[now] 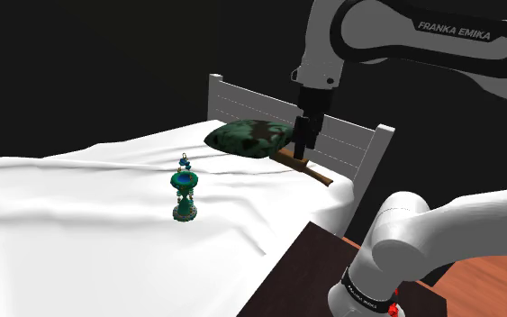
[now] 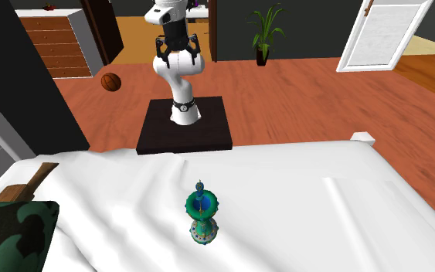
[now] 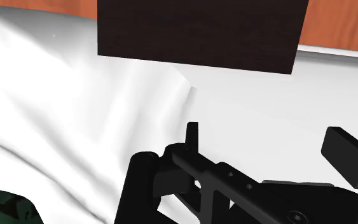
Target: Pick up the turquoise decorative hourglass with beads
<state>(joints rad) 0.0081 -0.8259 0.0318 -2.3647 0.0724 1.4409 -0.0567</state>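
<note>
Bed [image 1: 80, 239]: white-sheeted. Green pillow [image 1: 249, 138]: lies on the bed. Tool [image 1: 301, 156]: jaws wide, empty, at the pillow's 3 o'clock end in the shoulder view. Turquoise hourglass [image 1: 185, 196]: upright on the bed, 8 o'clock of the pillow, well apart from the tool.

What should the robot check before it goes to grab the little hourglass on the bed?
1. Hourglass standing upright on the bed: ok.
2. Tool open: ok, the wrist view shows its fingers apart.
3. Tool over the hourglass: not ok; it hangs by the pillow, off toward the shoulder view's right.
4. Pillow apart from the hourglass: ok.
5. Hourglass held: not ok, nothing sits between the fingers.
</note>
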